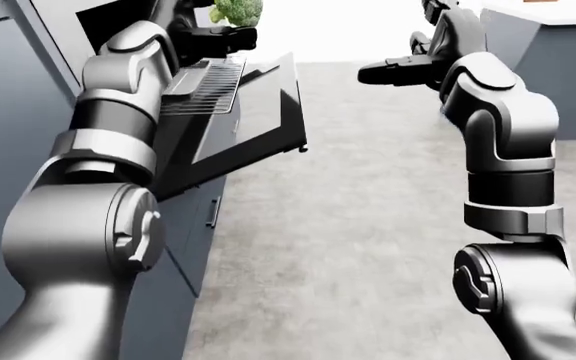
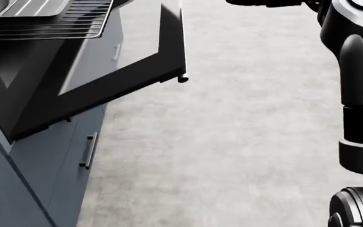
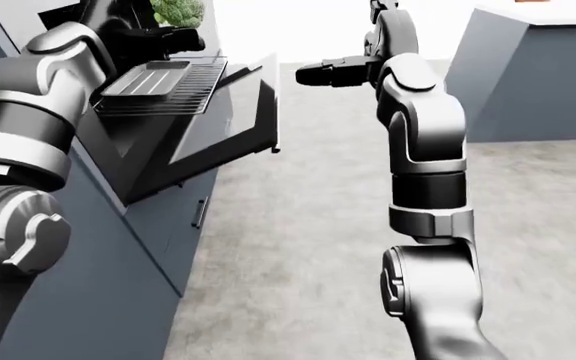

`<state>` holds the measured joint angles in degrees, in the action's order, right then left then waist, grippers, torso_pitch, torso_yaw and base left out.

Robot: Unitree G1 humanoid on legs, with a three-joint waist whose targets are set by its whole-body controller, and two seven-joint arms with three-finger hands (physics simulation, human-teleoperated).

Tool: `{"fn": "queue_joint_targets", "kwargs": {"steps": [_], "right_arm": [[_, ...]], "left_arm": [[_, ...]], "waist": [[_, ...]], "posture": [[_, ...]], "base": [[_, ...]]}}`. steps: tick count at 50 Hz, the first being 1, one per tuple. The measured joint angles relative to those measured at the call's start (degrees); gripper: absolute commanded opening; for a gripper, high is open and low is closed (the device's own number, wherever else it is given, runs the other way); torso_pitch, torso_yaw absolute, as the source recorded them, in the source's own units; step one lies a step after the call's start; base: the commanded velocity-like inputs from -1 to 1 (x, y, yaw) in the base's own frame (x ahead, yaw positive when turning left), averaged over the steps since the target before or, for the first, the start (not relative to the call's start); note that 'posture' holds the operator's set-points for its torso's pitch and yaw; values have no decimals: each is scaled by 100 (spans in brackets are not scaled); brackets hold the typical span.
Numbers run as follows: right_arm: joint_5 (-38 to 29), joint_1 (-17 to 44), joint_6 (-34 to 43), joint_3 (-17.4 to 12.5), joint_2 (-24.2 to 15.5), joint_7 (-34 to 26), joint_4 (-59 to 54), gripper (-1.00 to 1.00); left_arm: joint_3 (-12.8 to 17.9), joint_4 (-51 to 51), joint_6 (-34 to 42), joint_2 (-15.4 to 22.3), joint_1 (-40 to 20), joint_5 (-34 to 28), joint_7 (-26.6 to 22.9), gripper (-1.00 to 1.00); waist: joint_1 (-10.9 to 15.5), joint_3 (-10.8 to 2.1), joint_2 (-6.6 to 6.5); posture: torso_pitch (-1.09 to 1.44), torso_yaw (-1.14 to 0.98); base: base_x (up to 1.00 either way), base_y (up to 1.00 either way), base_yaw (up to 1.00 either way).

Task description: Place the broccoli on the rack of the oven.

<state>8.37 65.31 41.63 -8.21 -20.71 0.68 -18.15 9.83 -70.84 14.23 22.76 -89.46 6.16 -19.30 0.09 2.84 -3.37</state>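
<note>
Green and bushy, the broccoli (image 3: 178, 10) sits at the top of the right-eye view, held in the left hand (image 3: 168, 34), whose dark fingers look closed round its stalk, though the view there is cramped and I would not swear to every finger. It is held up nearer to me than the rack (image 3: 163, 84), a wire shelf drawn out of the oven (image 1: 108, 22) over the lowered oven door (image 1: 258, 120). A shallow metal tray (image 3: 148, 77) lies on the rack's left part in that view, leaving bare wires to its right.

So the carrying seems not yet done: the door is down, the rack is out, but the vegetable is not yet over it. What is left, as I judge it, is to bring the broccoli further forward over the rack, lower it and let go.

The right hand (image 1: 393, 69) is stretched out level over the floor (image 2: 232, 132), well apart from the oven and holding nothing; its fingers lie together, pointing left, and whether they are parted I cannot tell.

No brand, label or writing is readable on the oven, the blue-grey cabinets (image 2: 61, 156) or elsewhere.
</note>
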Motion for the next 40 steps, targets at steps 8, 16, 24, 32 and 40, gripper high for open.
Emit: {"fn": "queue_joint_targets", "kwargs": {"steps": [8,16,24,32,40], "right_arm": [[7,55,39,-72,-51,3,166,100],[-19,-114,71,-151,-69,72,89,100],[4,-71,-63,-145,-78,90,187,100],[95,-89,62,6,56,83,-8,100],[71,23,-13,-116,-70,123,222,100]], "left_arm": [[-15,13,71,-26,-60,-17,18,-21],[-69,-3,70,-152,-28,13,-44,-21],[-23,117,4,-75,-132,23,-18,-22],[-15,-184,104,2,112,-27,33,-22],[-8,123,37,-34,-154,20,2,-21]], "waist": [[102,-51,411],[0,4,715],[-4,10,342],[115,34,275],[5,-182,594]], "posture": [[0,0],[0,0],[0,0],[0,0],[0,0]], "base": [[36,0,0],[32,0,0],[6,0,0],[0,4,0],[0,12,0]]}}
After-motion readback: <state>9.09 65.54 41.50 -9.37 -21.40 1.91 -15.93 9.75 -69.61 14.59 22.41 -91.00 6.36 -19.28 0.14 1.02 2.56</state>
